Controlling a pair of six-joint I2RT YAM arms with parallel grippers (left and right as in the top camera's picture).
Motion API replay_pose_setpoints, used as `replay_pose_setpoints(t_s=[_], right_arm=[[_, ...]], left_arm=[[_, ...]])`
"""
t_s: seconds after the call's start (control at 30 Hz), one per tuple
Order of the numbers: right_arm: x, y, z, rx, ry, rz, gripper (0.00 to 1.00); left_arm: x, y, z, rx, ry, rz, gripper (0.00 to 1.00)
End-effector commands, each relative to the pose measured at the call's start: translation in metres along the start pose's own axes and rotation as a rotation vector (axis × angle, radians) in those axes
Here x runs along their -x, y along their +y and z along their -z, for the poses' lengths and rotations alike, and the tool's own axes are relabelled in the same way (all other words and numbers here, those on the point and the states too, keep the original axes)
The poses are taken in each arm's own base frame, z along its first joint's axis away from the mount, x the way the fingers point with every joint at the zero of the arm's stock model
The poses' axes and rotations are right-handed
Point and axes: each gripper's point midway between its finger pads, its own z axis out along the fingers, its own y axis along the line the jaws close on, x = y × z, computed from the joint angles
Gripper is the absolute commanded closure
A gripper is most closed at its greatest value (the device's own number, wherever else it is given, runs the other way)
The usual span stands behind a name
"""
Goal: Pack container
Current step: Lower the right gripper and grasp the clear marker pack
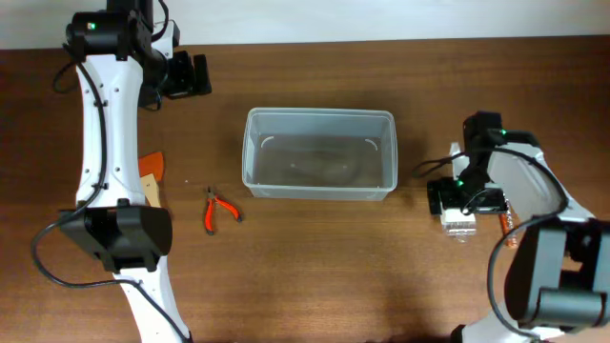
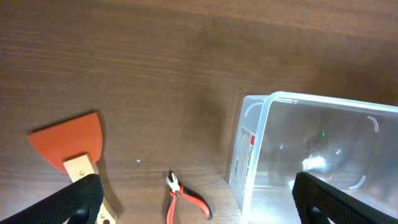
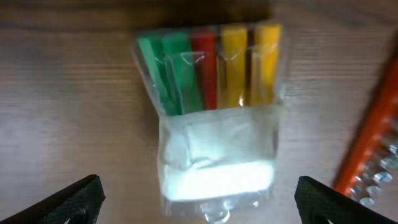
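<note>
Overhead puts the container (image 1: 319, 191) in the middle of the desk (image 1: 315, 276), upright and mouth up, with nothing visible inside it and both arms well apart from it. It is clear plastic with thin-looking walls and a rim, so I judge it light and somewhat springy. The long walls would likely bow under a hard squeeze, and the smooth sides look slippery. The safest hold is probably a pinch over the rim at one short wall, one finger inside and one outside, near a rounded corner where the shell should be stiffest. The left wrist view shows a label (image 2: 244, 152) on the short wall facing that arm. Being light, it may slide when things are dropped in or nudged against it

The left end effector (image 1: 186, 74) hangs at the far left, spread wide with nothing in it; red pliers (image 2: 186, 198) and an orange scraper (image 2: 67, 140) lie below. The right end effector (image 1: 456, 195) is also spread wide, hovering over a small clear pack (image 3: 214, 118) of coloured pieces without gripping it
</note>
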Motion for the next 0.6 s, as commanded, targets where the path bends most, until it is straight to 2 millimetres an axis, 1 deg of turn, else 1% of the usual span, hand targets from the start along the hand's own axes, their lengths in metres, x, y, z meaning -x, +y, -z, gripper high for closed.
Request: replay_pose_setpoints(t_s=[0.0, 0.13, 0.27, 0.43, 0.57], right_arm=[[0.002, -0.001, -0.005, 0.003, 0.001, 0.008, 0.01], [0.002, -0.006, -0.006, 0.004, -0.001, -0.008, 0.01], [0.002, -0.009, -0.013, 0.010, 0.012, -0.020, 0.01], [0.000, -0.008, -0.021, 0.017, 0.042, -0.028, 0.01], [0.001, -0.007, -0.023, 0.020, 0.043, -0.027, 0.01]], left_arm=[[0.002, 0.002, 0.007, 0.008, -0.015, -0.008, 0.01], [0.001, 0.002, 0.007, 0.008, -0.014, -0.007, 0.01], [0.001, 0.002, 0.007, 0.008, -0.013, -0.007, 0.01], [0.001, 0.002, 0.007, 0.008, -0.014, -0.007, 0.01], [0.001, 0.002, 0.007, 0.008, -0.013, -0.007, 0.01]])
